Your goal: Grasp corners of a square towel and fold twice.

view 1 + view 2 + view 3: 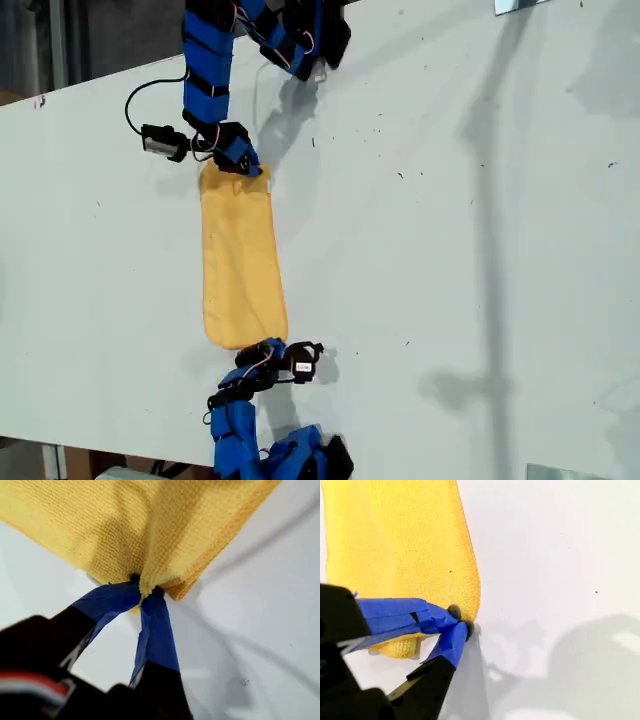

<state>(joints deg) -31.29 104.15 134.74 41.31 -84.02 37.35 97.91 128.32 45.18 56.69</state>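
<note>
Yellow towel, no readable writing, pinched by both pincers.

- My first gripper has its blue-taped jaws pinched tight together on a bunched edge of the towel.
- In the exterior view its blue arm reaches down from the top edge, wrist bent, with the gripper low over the tabletop.
- My second gripper has its jaws closed on a corner.
- Its arm comes up from the exterior view's bottom edge, with the gripper pointing up the view.
</note>
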